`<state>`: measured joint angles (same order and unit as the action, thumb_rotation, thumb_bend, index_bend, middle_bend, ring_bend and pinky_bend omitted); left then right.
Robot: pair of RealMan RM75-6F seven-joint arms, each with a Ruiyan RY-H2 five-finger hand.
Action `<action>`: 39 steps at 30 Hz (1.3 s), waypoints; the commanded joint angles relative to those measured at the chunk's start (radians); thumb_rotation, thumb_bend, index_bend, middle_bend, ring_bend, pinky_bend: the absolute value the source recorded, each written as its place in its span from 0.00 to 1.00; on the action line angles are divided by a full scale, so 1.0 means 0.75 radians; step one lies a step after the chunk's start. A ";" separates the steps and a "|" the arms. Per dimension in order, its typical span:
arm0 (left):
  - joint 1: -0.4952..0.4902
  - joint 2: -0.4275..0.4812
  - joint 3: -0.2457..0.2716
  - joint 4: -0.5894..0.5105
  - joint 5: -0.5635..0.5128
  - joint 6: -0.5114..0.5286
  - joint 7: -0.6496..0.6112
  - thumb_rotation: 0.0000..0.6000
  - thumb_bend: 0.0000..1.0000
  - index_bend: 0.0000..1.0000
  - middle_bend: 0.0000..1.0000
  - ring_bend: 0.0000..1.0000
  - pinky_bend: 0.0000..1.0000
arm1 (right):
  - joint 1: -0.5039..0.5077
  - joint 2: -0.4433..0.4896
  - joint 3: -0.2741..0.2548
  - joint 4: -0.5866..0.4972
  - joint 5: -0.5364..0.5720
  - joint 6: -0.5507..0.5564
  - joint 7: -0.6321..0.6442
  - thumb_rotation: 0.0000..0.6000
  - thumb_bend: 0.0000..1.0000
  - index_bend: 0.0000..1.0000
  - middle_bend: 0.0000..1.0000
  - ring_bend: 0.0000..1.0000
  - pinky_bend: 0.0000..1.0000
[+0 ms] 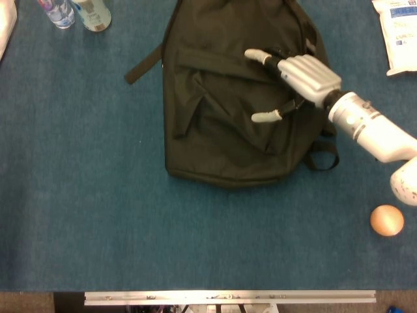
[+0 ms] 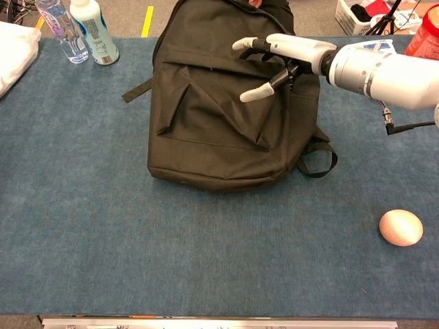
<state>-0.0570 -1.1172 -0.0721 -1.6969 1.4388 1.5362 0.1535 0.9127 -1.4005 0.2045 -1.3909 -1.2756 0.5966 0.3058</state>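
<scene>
- Head view shows the right hand over the right part of a black backpack that lies flat on the blue worktop, far of the middle.
- Its fingers are spread wide, the thumb pointing left and apart from the rest; nothing is held between them.
- Whether the fingertips touch the fabric cannot be told from this view.
- Chest view has the same hand hanging over the far right part of the backpack, fingers apart and holding nothing.
- The backpack's front pocket faces up, with a strap trailing off its left side and a loop at its near right corner.
- A round, tan ball sits on the worktop near right, well apart from the backpack and the hand.
- Two bottles stand at the far left corner, just beside each other.
- A white cloth lies at the far left edge, near the bottles.
- A white packet lies at the far right corner in the head view.
- The left hand shows in neither view.
</scene>
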 commanded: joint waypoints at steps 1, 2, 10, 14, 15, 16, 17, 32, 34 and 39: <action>0.001 0.000 0.000 0.002 0.002 0.001 -0.002 1.00 0.42 0.28 0.26 0.23 0.32 | -0.018 0.016 -0.022 -0.047 -0.035 0.029 -0.007 0.61 0.01 0.00 0.15 0.03 0.12; 0.000 0.000 -0.001 0.002 0.002 0.000 -0.003 1.00 0.42 0.28 0.26 0.23 0.32 | -0.023 0.022 -0.027 -0.062 -0.045 0.038 -0.010 0.61 0.01 0.00 0.15 0.03 0.12; -0.010 -0.003 -0.008 0.010 0.004 -0.007 -0.012 1.00 0.42 0.28 0.26 0.23 0.32 | -0.066 0.098 -0.045 -0.122 -0.100 0.146 -0.072 0.60 0.01 0.00 0.15 0.03 0.12; -0.012 -0.006 -0.010 0.019 -0.001 -0.012 -0.018 1.00 0.42 0.28 0.26 0.23 0.32 | -0.128 0.148 -0.049 -0.146 -0.095 0.264 -0.149 0.61 0.01 0.00 0.16 0.03 0.12; -0.012 -0.006 -0.010 0.022 -0.001 -0.012 -0.022 1.00 0.42 0.28 0.26 0.23 0.32 | -0.146 0.166 -0.051 -0.163 -0.093 0.294 -0.169 0.61 0.01 0.00 0.16 0.03 0.12; -0.013 -0.007 -0.011 0.025 -0.001 -0.012 -0.026 1.00 0.42 0.28 0.26 0.23 0.32 | -0.174 0.195 -0.057 -0.190 -0.095 0.339 -0.201 0.62 0.02 0.00 0.16 0.03 0.12; -0.014 -0.007 -0.012 0.026 -0.001 -0.013 -0.030 1.00 0.42 0.28 0.26 0.23 0.32 | -0.198 0.220 -0.063 -0.213 -0.097 0.374 -0.228 0.66 0.03 0.00 0.16 0.03 0.12; -0.042 -0.017 -0.017 0.025 0.019 -0.039 -0.053 1.00 0.42 0.28 0.26 0.23 0.30 | -0.742 0.476 -0.230 -0.446 -0.057 1.064 -0.681 1.00 0.09 0.00 0.17 0.03 0.12; -0.048 -0.019 -0.015 0.021 0.027 -0.043 -0.052 1.00 0.42 0.28 0.26 0.23 0.29 | -0.803 0.494 -0.250 -0.454 -0.057 1.120 -0.691 1.00 0.09 0.00 0.17 0.03 0.12; -0.055 -0.027 -0.006 0.001 0.061 -0.038 -0.046 1.00 0.42 0.28 0.26 0.23 0.29 | -0.915 0.515 -0.277 -0.459 -0.061 1.215 -0.669 1.00 0.09 0.00 0.17 0.03 0.12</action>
<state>-0.0972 -1.1365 -0.0786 -1.6932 1.4819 1.5065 0.1179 0.2476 -1.0243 0.0082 -1.7295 -1.3217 1.4891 -0.1992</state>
